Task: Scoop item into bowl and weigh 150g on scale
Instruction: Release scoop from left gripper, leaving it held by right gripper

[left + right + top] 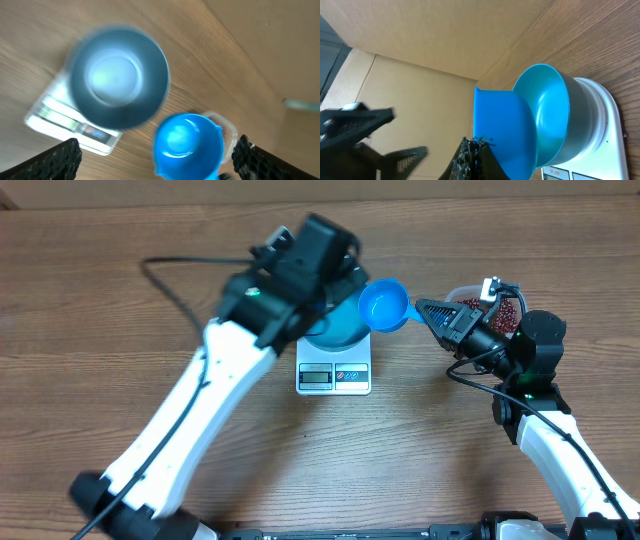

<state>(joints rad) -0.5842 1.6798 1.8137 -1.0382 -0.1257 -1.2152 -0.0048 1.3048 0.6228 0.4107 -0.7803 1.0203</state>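
The blue bowl (338, 330) stands on the white scale (333, 377); its inside (119, 77) looks bare. My left gripper (157, 152) hangs open above it, the black fingers (57, 160) spread wide with nothing between them. My right gripper (479, 147) is shut on the handle of a small blue scoop (384, 305), which hovers just right of the bowl's rim. The scoop's cup (189, 145) appears to hold nothing. The dark red-brown beans (506, 317) lie in a clear container behind the right gripper (428, 310).
The left arm (200, 400) reaches diagonally from the front left and covers part of the bowl from above. A black cable (170, 280) loops from the left arm through the air above the wooden table. A cardboard wall (445, 40) stands behind the table.
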